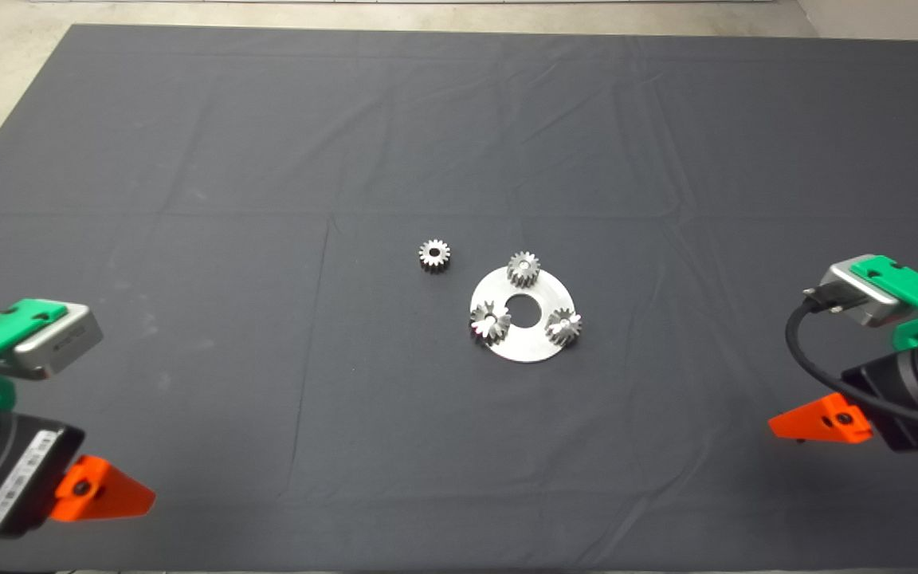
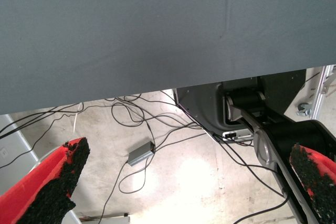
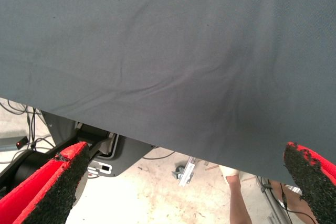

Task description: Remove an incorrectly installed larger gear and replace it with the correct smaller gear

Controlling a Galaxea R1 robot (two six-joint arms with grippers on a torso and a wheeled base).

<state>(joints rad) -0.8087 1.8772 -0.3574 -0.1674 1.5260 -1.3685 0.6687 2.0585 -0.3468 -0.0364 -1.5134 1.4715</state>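
Head view shows both arms waiting at the mat's [image 1: 188, 159] lower edges, well apart from the gears. Left gripper [image 2: 184, 182] has its fingers [image 2: 58, 187] spread wide, holding nothing; right gripper [image 3: 184, 182] likewise gapes empty. On the silver disc [image 1: 524, 347], the larger gear [image 1: 491, 322] lies flat at the left rim, hole facing up. Smaller gear [image 1: 434, 255] lies flat on the mat, just beside the disc's upper left.

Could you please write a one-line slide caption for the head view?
Both grippers wait apart while a silver plate carries three gears, the larger gear included; the smaller gear lies beside it.
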